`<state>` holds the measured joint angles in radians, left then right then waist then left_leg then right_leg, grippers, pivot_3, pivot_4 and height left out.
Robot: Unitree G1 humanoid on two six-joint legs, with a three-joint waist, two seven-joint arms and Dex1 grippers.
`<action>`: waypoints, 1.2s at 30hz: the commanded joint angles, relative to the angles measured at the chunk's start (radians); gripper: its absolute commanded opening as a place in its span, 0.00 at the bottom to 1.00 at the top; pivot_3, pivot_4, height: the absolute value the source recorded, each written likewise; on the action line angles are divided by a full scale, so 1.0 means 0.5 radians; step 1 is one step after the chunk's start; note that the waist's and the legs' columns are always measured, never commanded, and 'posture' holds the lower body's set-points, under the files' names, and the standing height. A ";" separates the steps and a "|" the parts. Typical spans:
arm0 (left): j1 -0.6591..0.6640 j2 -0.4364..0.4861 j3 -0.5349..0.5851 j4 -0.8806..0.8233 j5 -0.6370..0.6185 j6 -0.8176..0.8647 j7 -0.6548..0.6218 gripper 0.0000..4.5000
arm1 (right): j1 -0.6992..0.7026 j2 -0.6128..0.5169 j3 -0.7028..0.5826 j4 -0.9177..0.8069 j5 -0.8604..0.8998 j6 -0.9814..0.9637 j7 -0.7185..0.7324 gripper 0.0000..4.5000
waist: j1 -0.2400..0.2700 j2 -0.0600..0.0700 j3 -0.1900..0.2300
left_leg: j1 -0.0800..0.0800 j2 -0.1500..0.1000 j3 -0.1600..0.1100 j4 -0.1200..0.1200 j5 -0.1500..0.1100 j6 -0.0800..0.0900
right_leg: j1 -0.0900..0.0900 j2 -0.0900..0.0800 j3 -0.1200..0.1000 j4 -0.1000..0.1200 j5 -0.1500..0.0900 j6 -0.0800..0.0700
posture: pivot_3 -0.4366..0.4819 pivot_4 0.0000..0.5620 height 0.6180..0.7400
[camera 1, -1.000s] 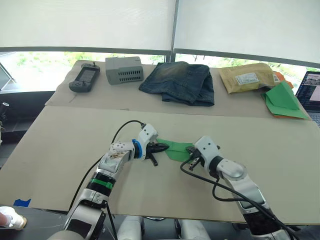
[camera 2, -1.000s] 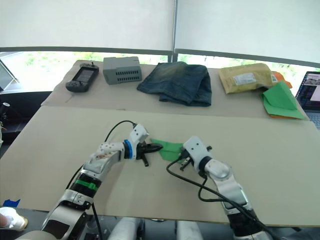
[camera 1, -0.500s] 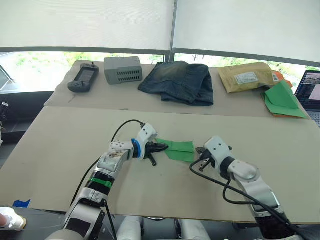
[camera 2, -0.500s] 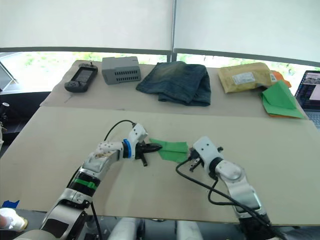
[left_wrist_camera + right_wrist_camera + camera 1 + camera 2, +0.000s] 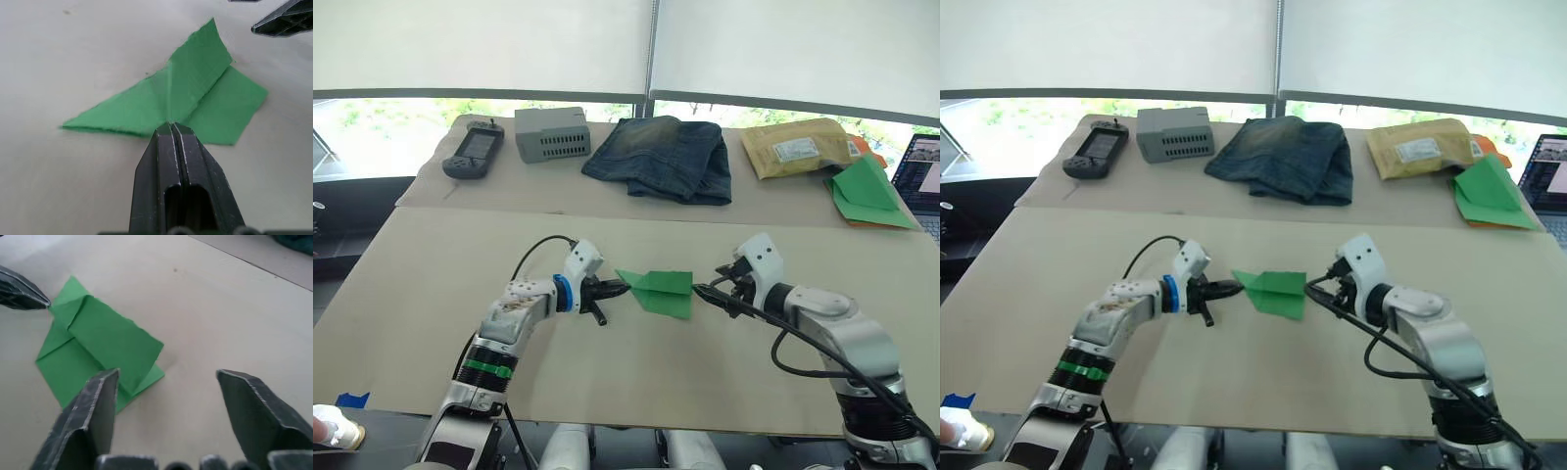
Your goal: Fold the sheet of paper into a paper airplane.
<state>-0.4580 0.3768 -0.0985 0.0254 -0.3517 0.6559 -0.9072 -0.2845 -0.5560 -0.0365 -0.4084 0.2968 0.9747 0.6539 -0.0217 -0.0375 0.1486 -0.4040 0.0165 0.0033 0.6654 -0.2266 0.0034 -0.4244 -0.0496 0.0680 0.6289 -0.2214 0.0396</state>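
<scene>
The paper airplane (image 5: 656, 289) is bright green, folded into a pointed wedge with two wings spread flat and a raised centre fold. It lies near the middle of the table, its nose toward the robot's left and its wide tail toward the right.

Bright green paper airplane (image 5: 658, 291) on the tan table (image 5: 431, 284), black left gripper (image 5: 619, 290), black right gripper (image 5: 701, 291), faded blue jeans (image 5: 661, 162) far centre, grey vented box (image 5: 552, 134), dark handheld controller (image 5: 474, 151), brown padded envelope (image 5: 795, 149) far right, green paper heap (image 5: 867, 193)
</scene>
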 commanded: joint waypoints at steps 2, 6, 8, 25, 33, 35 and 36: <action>-0.078 0.130 0.165 -0.321 -0.191 0.218 0.027 0.19 | -0.089 -0.008 -0.159 -0.033 0.177 0.161 -0.006 1.00 | 0.006 0.000 0.001 | -0.001 -0.001 0.000 0.000 0.000 0.000 | 0.000 -0.001 0.000 -0.002 0.000 0.000 | 0.48 0.27 1.00; -0.010 0.287 0.176 -0.393 -0.198 0.252 0.012 0.48 | -0.180 0.034 -0.213 0.126 0.328 0.283 0.011 1.00 | -0.001 0.000 0.001 | 0.000 -0.002 0.001 0.000 -0.001 0.001 | 0.000 -0.002 0.000 -0.003 0.000 0.000 | 0.48 0.27 1.00; 0.029 0.333 0.165 -0.409 -0.158 0.216 0.044 0.63 | -0.232 0.056 -0.216 0.238 0.386 0.333 0.021 1.00 | -0.002 0.000 0.002 | 0.000 -0.002 0.001 0.000 -0.001 0.001 | 0.000 -0.002 0.000 -0.003 0.000 0.000 | 0.48 0.27 1.00; 0.304 0.383 0.160 -0.593 -0.177 0.200 0.190 0.86 | -0.547 0.145 -0.223 1.048 0.671 0.423 0.288 0.82 | 0.000 0.000 0.007 | -0.002 -0.002 0.002 0.000 -0.001 0.001 | 0.000 -0.002 -0.001 -0.004 0.009 -0.014 | 0.48 0.27 1.00; 0.297 0.383 0.177 -0.511 -0.175 0.194 0.224 0.86 | -0.538 0.178 -0.155 1.068 0.696 0.349 0.394 0.21 | -0.002 0.000 0.008 | -0.001 -0.002 0.002 0.000 -0.001 0.001 | 0.000 -0.002 -0.001 -0.004 0.009 -0.014 | 0.48 0.27 1.00; 0.290 0.386 0.182 -0.488 -0.178 0.189 0.221 0.86 | -0.538 0.177 -0.138 1.031 0.686 0.279 0.427 0.04 | -0.004 0.000 0.008 | -0.002 -0.002 0.002 0.000 -0.001 0.001 | 0.000 -0.002 -0.001 -0.004 0.009 -0.014 | 0.48 0.27 1.00; 0.290 0.389 0.184 -0.480 -0.177 0.184 0.218 0.86 | -0.545 0.184 -0.151 1.007 0.702 0.264 0.435 0.01 | -0.005 0.000 0.008 | -0.001 -0.002 0.002 0.000 -0.001 0.001 | 0.000 -0.002 -0.001 -0.004 0.009 -0.014 | 0.48 0.27 1.00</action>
<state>-0.3013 0.5629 -0.0222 -0.2075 -0.4332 0.7647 -0.7969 -0.5391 -0.4619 -0.0926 0.1373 0.6147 1.1416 0.8476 -0.0239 -0.0375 0.1524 -0.4048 0.0155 0.0044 0.6651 -0.2270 0.0039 -0.4246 -0.0507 0.0677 0.6270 -0.2169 0.0325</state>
